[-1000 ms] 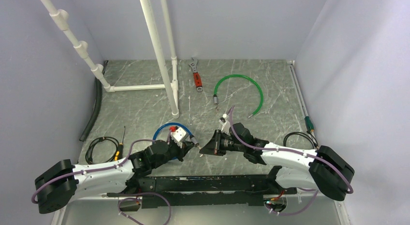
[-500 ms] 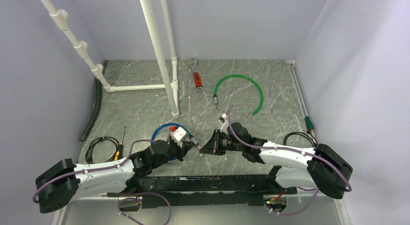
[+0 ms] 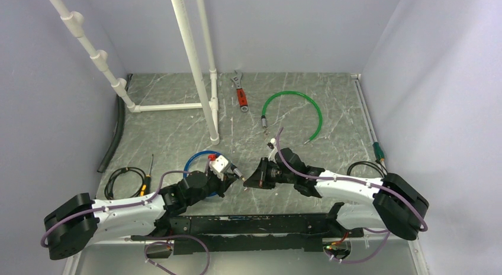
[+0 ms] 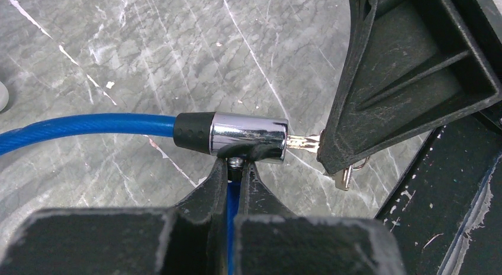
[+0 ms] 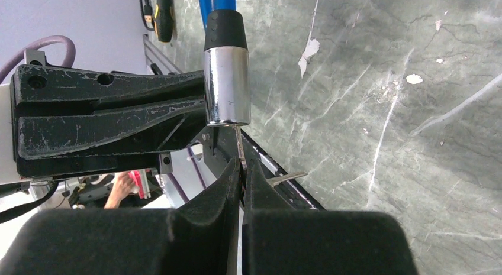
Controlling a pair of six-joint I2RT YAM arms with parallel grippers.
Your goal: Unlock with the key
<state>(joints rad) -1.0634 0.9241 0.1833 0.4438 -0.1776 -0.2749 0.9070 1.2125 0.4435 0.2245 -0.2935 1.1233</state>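
- Rising pale lavender on three sides as plain walls [image 3: 284,32].
- Spreading grey-green and white-veined below as a marbled tabletop [image 3: 346,97] — scuffed in places.
- Standing at the back left as a white pipe frame [image 3: 192,56].

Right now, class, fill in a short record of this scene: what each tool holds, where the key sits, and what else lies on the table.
left tool: shut on the blue cable where it enters the chrome lock end
right tool: shut on the key
key position: blade meets the lock end's face, seemingly inserted
far side of table: green cable, red-handled wrench
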